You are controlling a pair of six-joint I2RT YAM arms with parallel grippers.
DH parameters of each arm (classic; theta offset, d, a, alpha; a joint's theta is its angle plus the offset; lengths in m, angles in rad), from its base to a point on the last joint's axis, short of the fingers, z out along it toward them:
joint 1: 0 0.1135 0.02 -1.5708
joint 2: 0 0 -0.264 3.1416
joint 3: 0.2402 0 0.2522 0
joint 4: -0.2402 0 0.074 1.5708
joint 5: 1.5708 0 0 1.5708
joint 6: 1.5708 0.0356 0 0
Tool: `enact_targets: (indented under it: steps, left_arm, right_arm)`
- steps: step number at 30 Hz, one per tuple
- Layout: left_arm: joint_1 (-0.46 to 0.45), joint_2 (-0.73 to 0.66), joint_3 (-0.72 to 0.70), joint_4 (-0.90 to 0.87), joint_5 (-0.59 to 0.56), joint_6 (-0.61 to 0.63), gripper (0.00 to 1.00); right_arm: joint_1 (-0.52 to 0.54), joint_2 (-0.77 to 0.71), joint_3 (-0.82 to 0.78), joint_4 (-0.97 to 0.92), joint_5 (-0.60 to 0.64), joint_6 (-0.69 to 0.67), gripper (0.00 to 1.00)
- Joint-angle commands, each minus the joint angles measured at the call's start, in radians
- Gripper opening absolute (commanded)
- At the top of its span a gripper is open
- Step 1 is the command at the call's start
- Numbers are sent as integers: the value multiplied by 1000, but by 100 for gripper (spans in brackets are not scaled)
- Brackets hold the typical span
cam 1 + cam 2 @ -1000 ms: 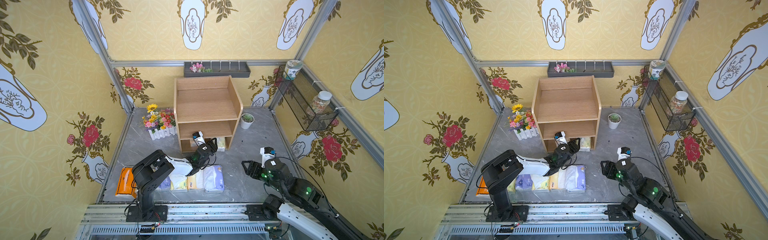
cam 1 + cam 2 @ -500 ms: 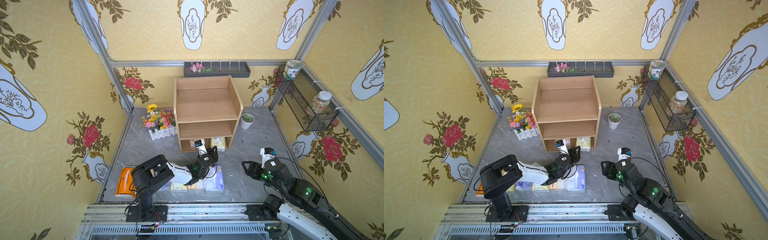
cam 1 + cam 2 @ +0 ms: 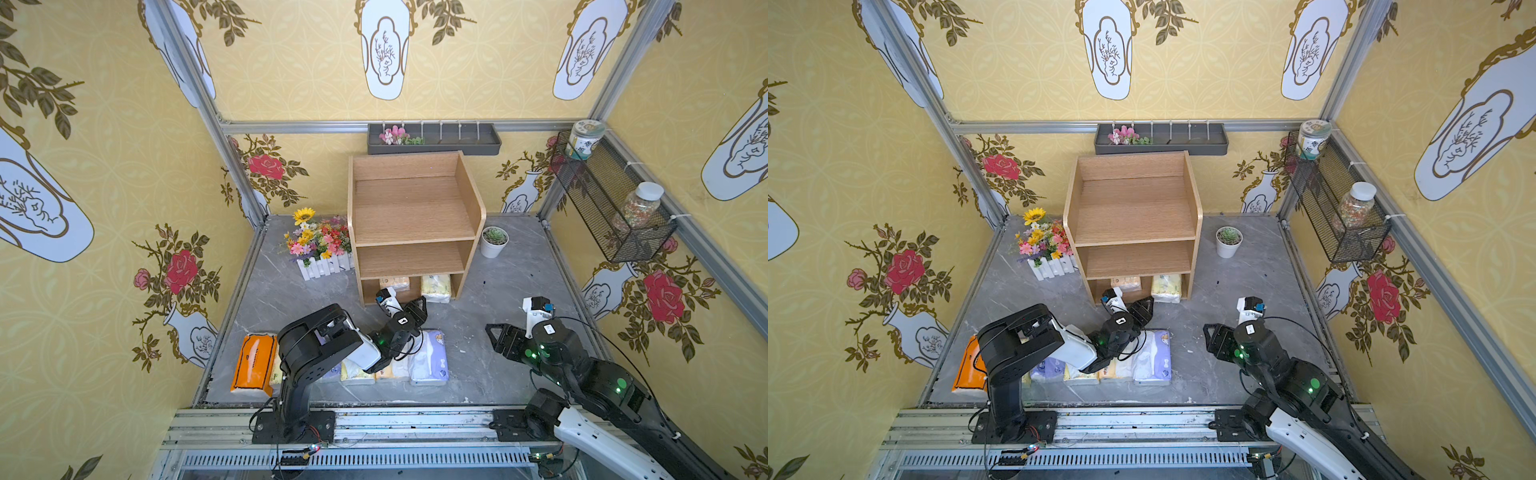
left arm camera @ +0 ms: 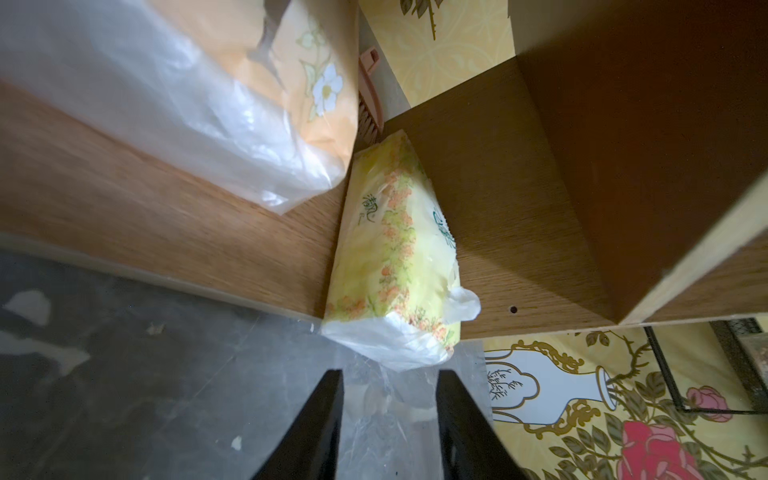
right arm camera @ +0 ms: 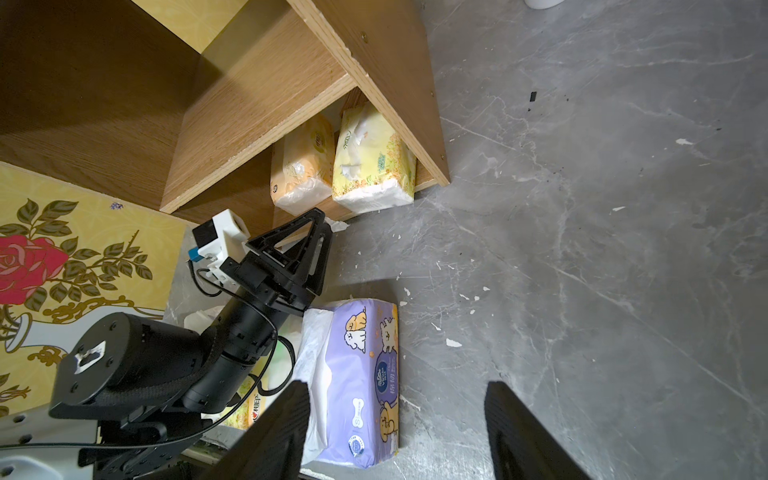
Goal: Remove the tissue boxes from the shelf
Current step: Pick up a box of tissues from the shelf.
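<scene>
The light-wood shelf (image 3: pixel 413 216) (image 3: pixel 1133 216) holds two tissue boxes on its bottom tier: a tan-orange one (image 3: pixel 395 283) (image 5: pixel 301 166) and a pale yellow-green one (image 3: pixel 435 286) (image 4: pixel 390 257) against the side panel. My left gripper (image 3: pixel 415 309) (image 4: pixel 388 390) hovers low just in front of that tier, open, nothing between its fingers, facing the yellow-green pack's end. Several packs lie in a row on the floor near the front, among them an orange one (image 3: pixel 253 361) and a lavender one (image 3: pixel 428 353) (image 5: pixel 365 374). My right gripper (image 3: pixel 494 336) (image 5: pixel 397 386) is open to the right of the lavender pack.
A flower box with a white fence (image 3: pixel 320 253) stands left of the shelf and a small potted succulent (image 3: pixel 493 241) right of it. A dark wall tray (image 3: pixel 432 139) hangs behind. A black wire basket (image 3: pixel 611 208) with jars is on the right wall.
My left gripper has drawn back a little from the bottom tier, its arm lower; the tan-orange pack now shows. The right arm has not moved.
</scene>
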Motion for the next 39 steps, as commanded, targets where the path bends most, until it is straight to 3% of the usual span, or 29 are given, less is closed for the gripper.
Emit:
enact_targets:
  steps: [1, 8, 17, 39]
  left_arm:
    - [20, 19, -1, 58, 57, -64, 43]
    - [44, 50, 26, 77, 97, -74, 47]
    - [66, 67, 35, 88, 112, -113, 54]
    - [87, 127, 96, 61, 91, -167, 48]
  right_arm:
    - [0, 13, -13, 41, -16, 1, 71]
    - [-1, 56, -40, 109, -58, 13, 71]
    - [-7, 77, -192, 291, -201, 132, 66]
    - [-43, 77, -192, 266, -206, 105, 65]
